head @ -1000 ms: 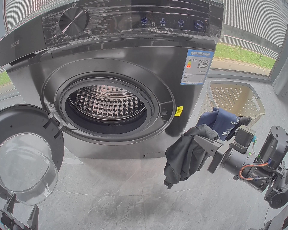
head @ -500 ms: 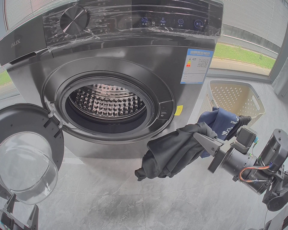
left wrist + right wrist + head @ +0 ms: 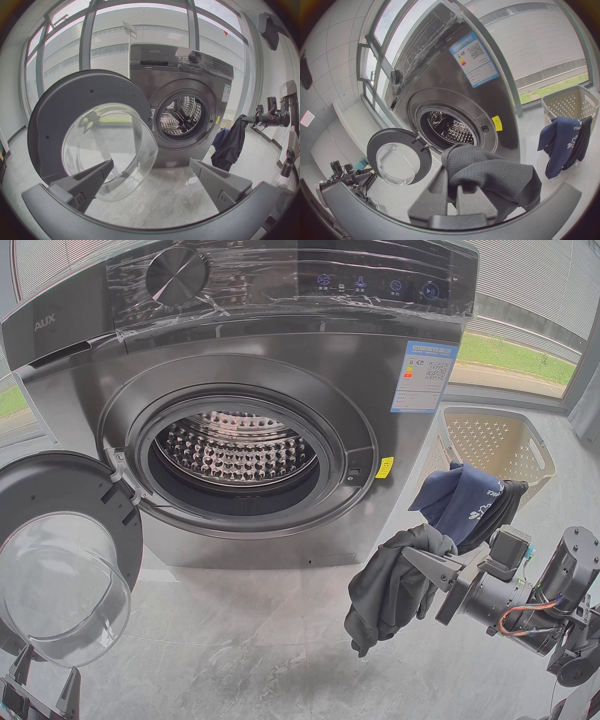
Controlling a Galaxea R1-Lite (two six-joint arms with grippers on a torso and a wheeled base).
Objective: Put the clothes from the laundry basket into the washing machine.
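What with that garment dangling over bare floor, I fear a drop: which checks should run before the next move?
1. Right claw shut on dark grey mesh garment: ok.
2. Round grey washing-machine door swung open: ok.
3. Steel studded drum mouth unobstructed: ok.
4. Left claw open, low beside the door, off the path: ok.
5. Garment's hem clear of the floor: cannot tell.
6. Beige perforated laundry basket emptied: not ok; navy blue printed garment drapes over its rim.
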